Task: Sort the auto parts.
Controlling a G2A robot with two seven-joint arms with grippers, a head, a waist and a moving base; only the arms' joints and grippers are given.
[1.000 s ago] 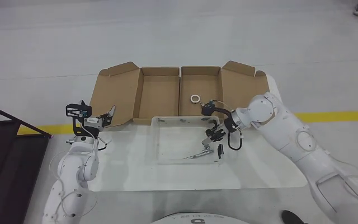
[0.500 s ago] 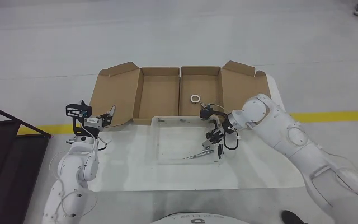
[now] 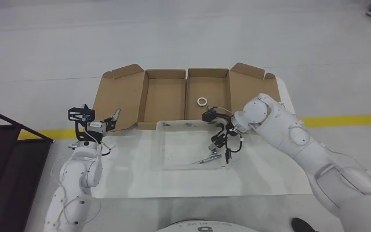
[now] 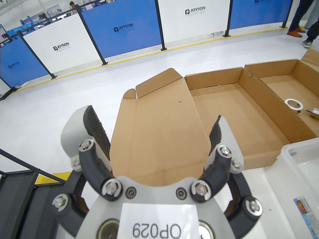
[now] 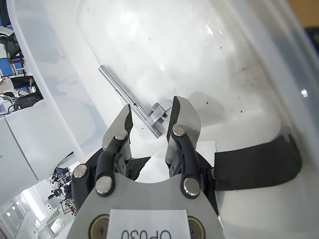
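Bin [image 3: 174,145] of clear plastic serves as the reference for all positions below; it stands on the white table [image 3: 278,174]. The rod [image 5: 132,105], a slim metal shaft with a small clamp block at one end, lies flat on the bin floor, close to the bin wall nearest the robot and right of the bin's centre; in the top view it lies at a slant [image 3: 203,160]. The right gripper [image 5: 151,111] is inside the bin, at its right side, lowered over the rod's block end. Its fingers are spread, one on each side of the block, with a gap visible on both sides, so nothing is grasped. The top view places this gripper [image 3: 223,152] just inside the bin's right wall. The left gripper [image 4: 154,115] is well to the left of the bin, outside it, and is released, with its fingers wide apart and nothing between them; the top view shows it [image 3: 110,120] level with the bin's far-left corner. The box [image 3: 168,95], an opened cardboard carton with two compartments, lies directly beyond the bin's far wall. A white ring [image 3: 202,102] rests in the compartment beyond the bin's right half.
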